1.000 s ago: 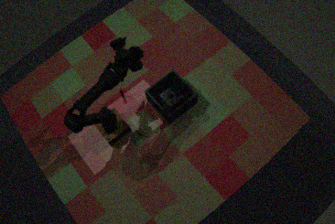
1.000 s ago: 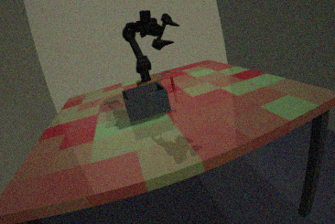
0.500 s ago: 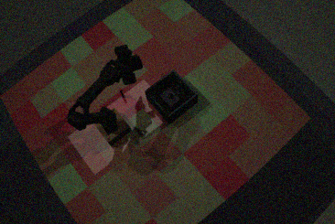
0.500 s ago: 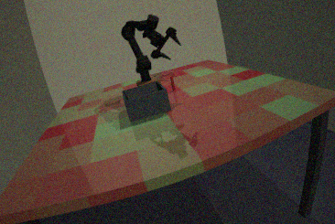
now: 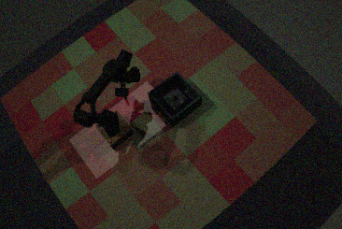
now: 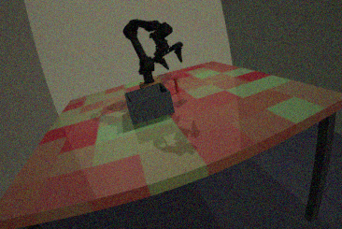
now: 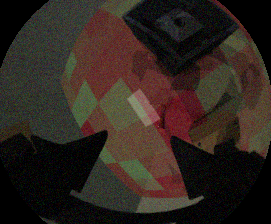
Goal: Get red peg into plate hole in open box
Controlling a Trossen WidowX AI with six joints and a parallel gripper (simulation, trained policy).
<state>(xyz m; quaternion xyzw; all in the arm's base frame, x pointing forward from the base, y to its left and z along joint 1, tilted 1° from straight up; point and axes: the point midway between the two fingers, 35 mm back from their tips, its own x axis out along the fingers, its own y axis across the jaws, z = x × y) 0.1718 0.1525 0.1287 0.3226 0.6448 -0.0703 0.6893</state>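
The thin red peg (image 5: 126, 100) (image 6: 176, 86) stands upright on the table, beside the box and apart from it. In the wrist view I cannot clearly tell it from the red patches. My gripper (image 5: 129, 82) (image 6: 174, 64) (image 7: 139, 137) is open and empty, its fingers wide apart. It hangs above the peg in the exterior view, tips pointing down, not touching it. The dark open box (image 5: 163, 112) (image 6: 151, 106) (image 7: 155, 48) stands on the table. The plate (image 7: 167, 28) at its bottom shows a dark hole, with nothing seen in it.
The patchwork table top (image 5: 161, 199) (image 6: 117, 174) has red, green and tan patches. Dark shadows of the arm fall near the box. The arm's base (image 5: 109, 121) stands left of the box in the top view. The picture is dim and grainy.
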